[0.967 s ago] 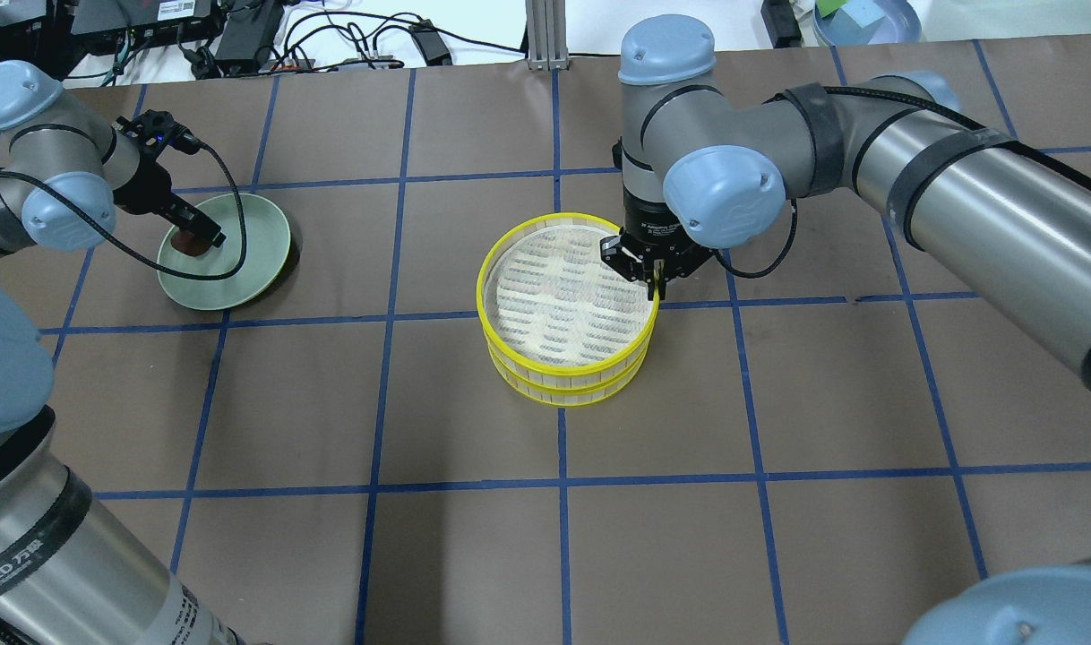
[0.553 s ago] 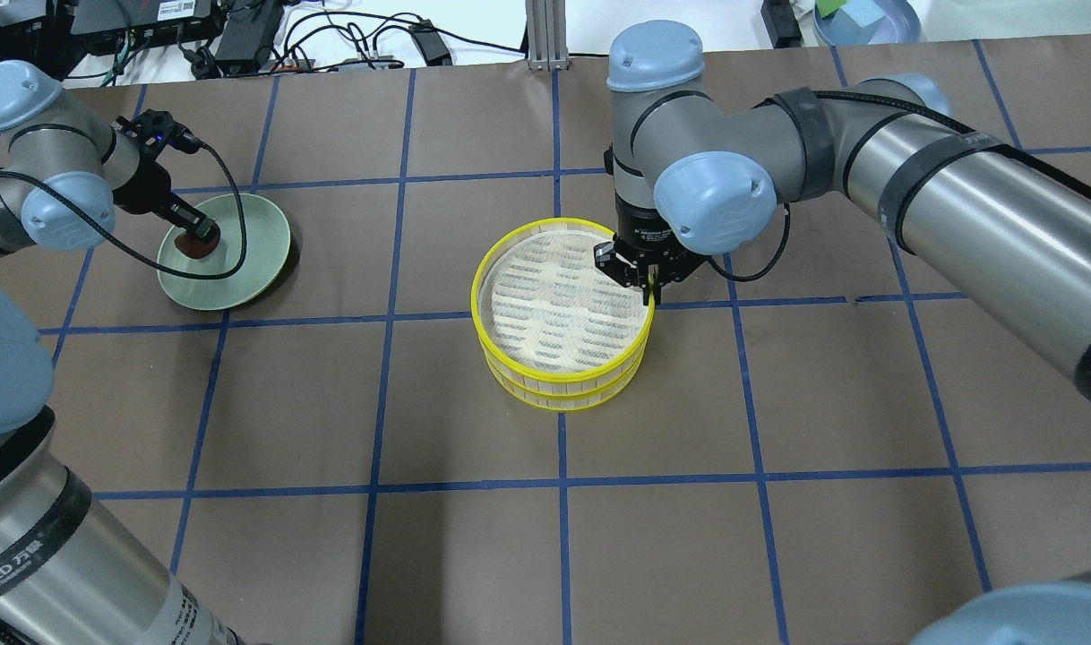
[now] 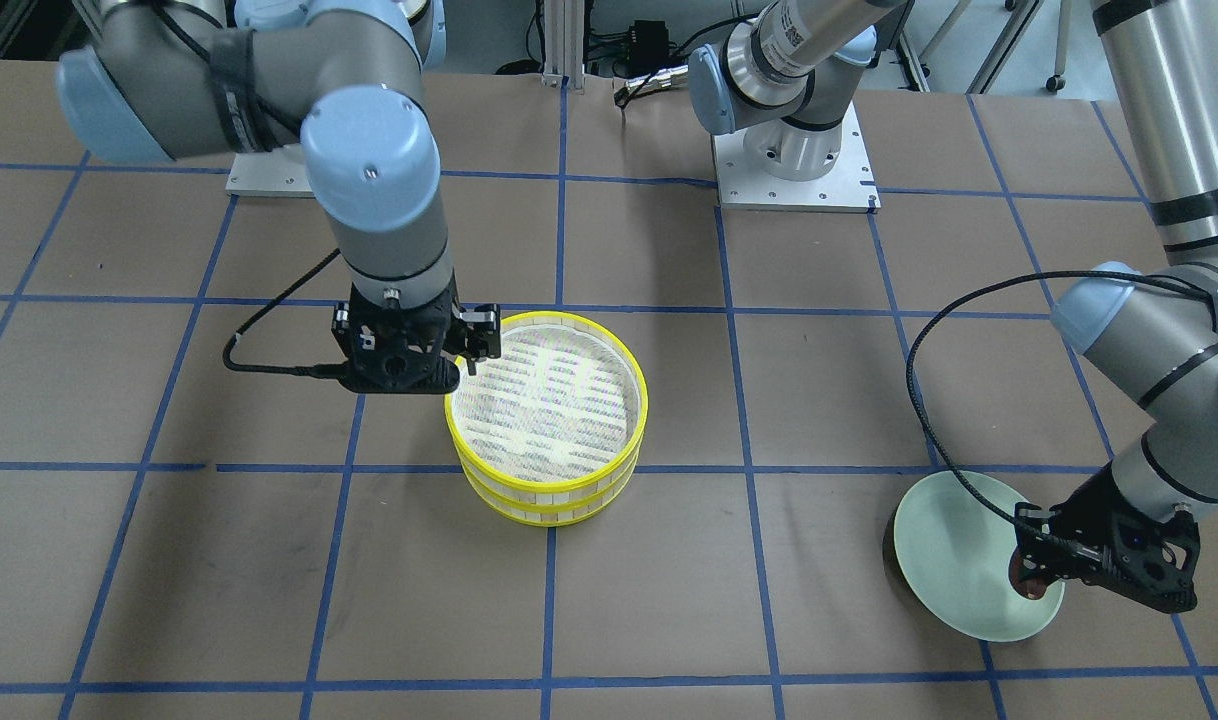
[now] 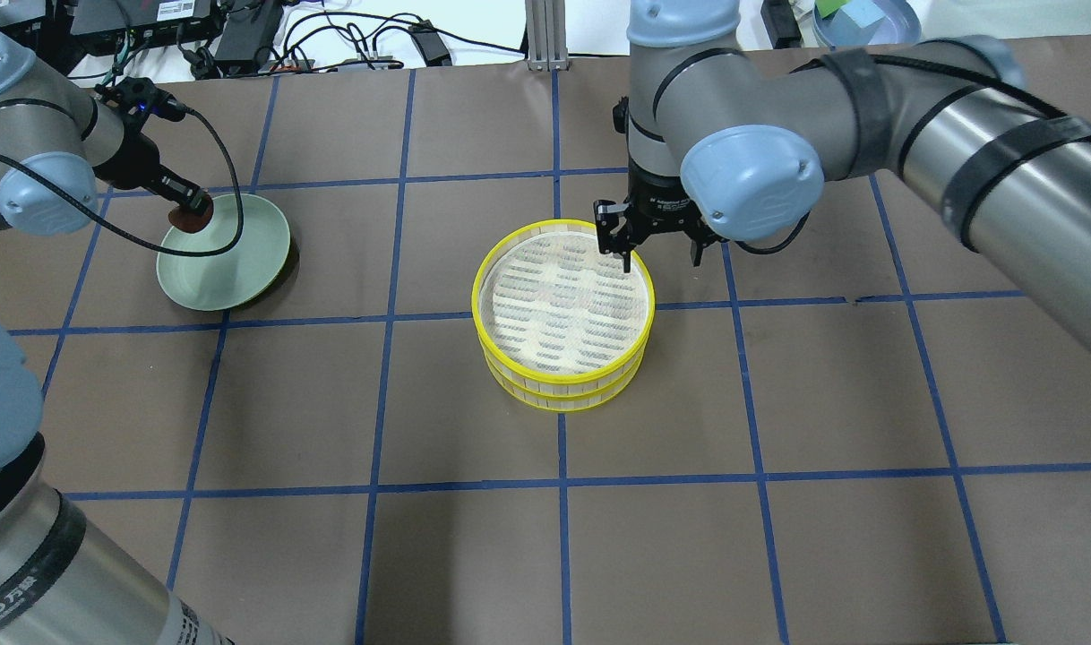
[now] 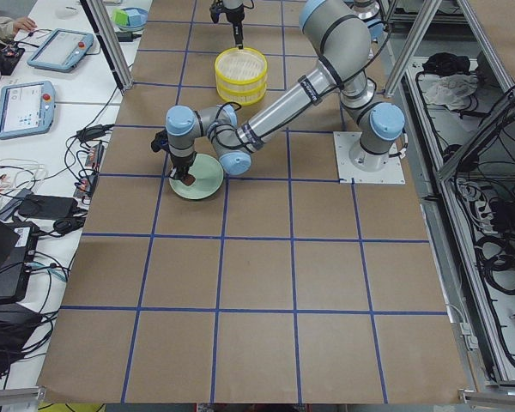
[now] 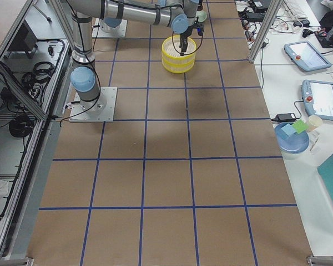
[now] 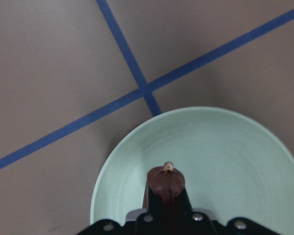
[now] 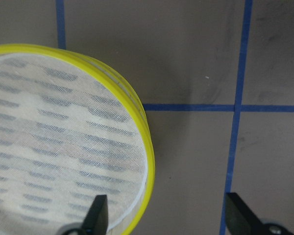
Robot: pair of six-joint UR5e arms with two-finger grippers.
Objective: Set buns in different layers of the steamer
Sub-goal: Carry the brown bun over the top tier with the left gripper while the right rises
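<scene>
Two arms over the brown bench (image 4: 778, 394), blue tape grid across it.

Far left: left end effector (image 4: 187, 208) clamped on dark reddish-brown bun (image 7: 165, 180), bun pinched right at the fingertips. Held over the pale green plate (image 4: 241, 260), near the rim on the left arm's side. Contact between bun and plate: cannot tell. Plate flat on bench, well apart from the steamer.

Centre: steamer layers stacked, top tray (image 4: 554, 305) seated on lower tray (image 4: 554, 401), yellow rims in line, pale slat walls showing between them. White mesh floor of the top tray in plain sight; inside of the lower tray hidden beneath it.

Right of centre: right end effector (image 4: 659, 257) pointing down, spread wide, straddling the top tray's far right rim. One finger (image 8: 98, 213) just inside the rim over the mesh, the other (image 8: 240, 215) outside over bare bench. Touching the rim or not: cannot tell.
</scene>
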